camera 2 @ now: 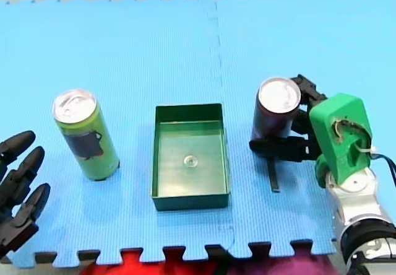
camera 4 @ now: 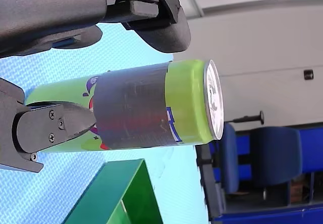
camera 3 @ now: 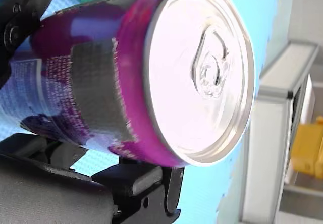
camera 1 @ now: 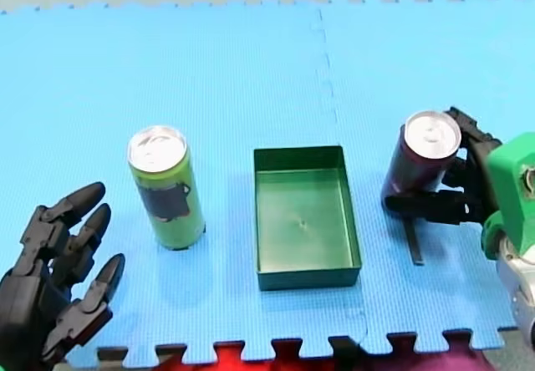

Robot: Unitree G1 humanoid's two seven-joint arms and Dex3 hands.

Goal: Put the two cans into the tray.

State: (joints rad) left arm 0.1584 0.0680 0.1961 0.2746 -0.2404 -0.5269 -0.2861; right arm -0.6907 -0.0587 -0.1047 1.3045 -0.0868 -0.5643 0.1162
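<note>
Blue mat (camera 1: 209, 78), right hand (camera 1: 458, 189) gripping purple can (camera 1: 420, 160), left hand (camera 1: 58, 262) at front edge

The green tray (camera 1: 308, 276) sat open in the middle; the green can (camera 1: 166, 189) stood at nine o'clock, the purple can (camera 1: 422, 162) at three.

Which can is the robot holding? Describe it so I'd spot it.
Start at the blue mat, then the green tray at its middle. To the tray's right stands the purple can, gripped by the right hand. The other can is green, near the free left hand.
</note>
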